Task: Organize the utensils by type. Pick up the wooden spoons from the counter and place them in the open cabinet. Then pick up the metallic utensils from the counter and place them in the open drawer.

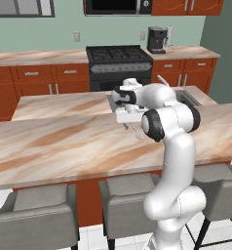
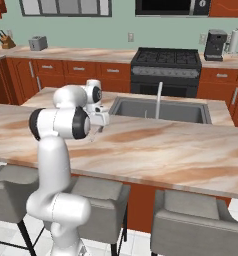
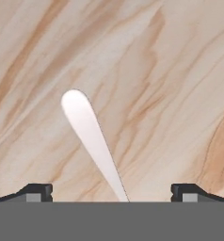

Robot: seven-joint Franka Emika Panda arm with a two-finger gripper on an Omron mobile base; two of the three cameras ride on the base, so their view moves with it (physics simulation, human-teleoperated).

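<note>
A thin, pale silvery metallic utensil (image 3: 92,141) lies flat on the pinkish-tan marble counter (image 3: 170,70). Its rounded end points away from the hand and its narrow end runs down between my fingertips. My gripper (image 3: 111,194) hangs just above it, pointing down, open, with one dark fingertip (image 3: 38,192) on each side and nothing held. In the base views the gripper (image 1: 129,127) (image 2: 94,131) hovers low over the middle of the counter (image 1: 49,141) (image 2: 166,150). The wooden spoons, open cabinet and open drawer are out of view.
A sink (image 2: 161,111) with a tall faucet (image 2: 158,97) is set into the counter just behind the hand. A black stove (image 1: 119,61) and a coffee machine (image 1: 157,40) stand on the far worktop. Grey stools (image 1: 37,215) line the near side.
</note>
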